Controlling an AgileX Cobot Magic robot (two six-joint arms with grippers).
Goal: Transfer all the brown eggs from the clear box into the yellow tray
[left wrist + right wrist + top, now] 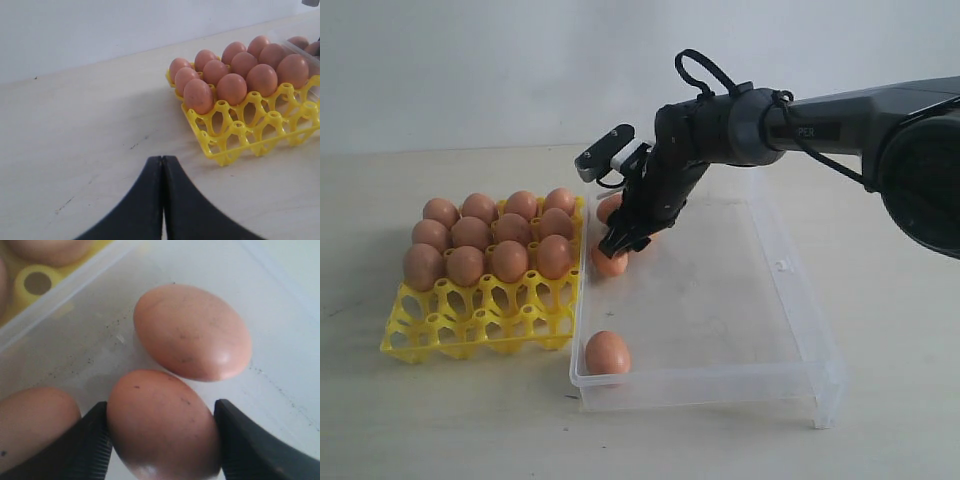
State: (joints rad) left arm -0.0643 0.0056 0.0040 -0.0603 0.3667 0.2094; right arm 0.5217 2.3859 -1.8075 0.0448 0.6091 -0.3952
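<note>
Right gripper [161,412] wide around brown egg [159,432] (snug contact)

The pale beige tabletop [440,420] spreads out beyond the clear plastic box around your right gripper [620,245], matte and evenly lit, with only soft, short shadows. Beyond that gripper, where the table ends, a plain off-white wall [470,70] rises, bare and faintly bluish. Just ahead of your left gripper [162,162] the tabletop shows a few small dark scuffs [134,146].
</note>
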